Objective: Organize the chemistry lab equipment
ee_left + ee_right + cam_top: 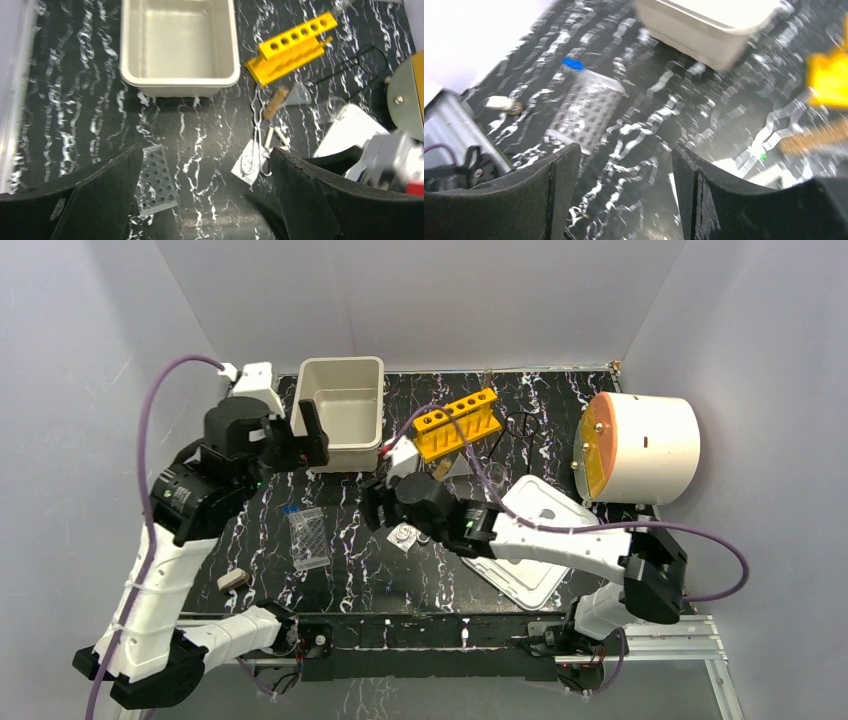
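Observation:
Both grippers are open and empty. My left gripper [303,440] hovers by the beige bin [345,410]; its wrist view [205,160] looks down on the bin and the yellow rack. My right gripper [373,503] hangs low over the table's middle [624,155]. Metal tweezers [257,115], a tan stick [276,102] and a white triangle [277,137] lie below the yellow rack [292,47]. A small clear dish [405,537] lies by the right wrist. The blue-capped vial [572,63] lies next to a clear perforated plate [308,537]. The black wire ring stand [527,425] is behind.
A white tray lid [530,540] lies under the right arm. A white drum with an orange face [640,445] stands at the right. A small cork-like piece [232,580] lies at the front left. White walls enclose the table.

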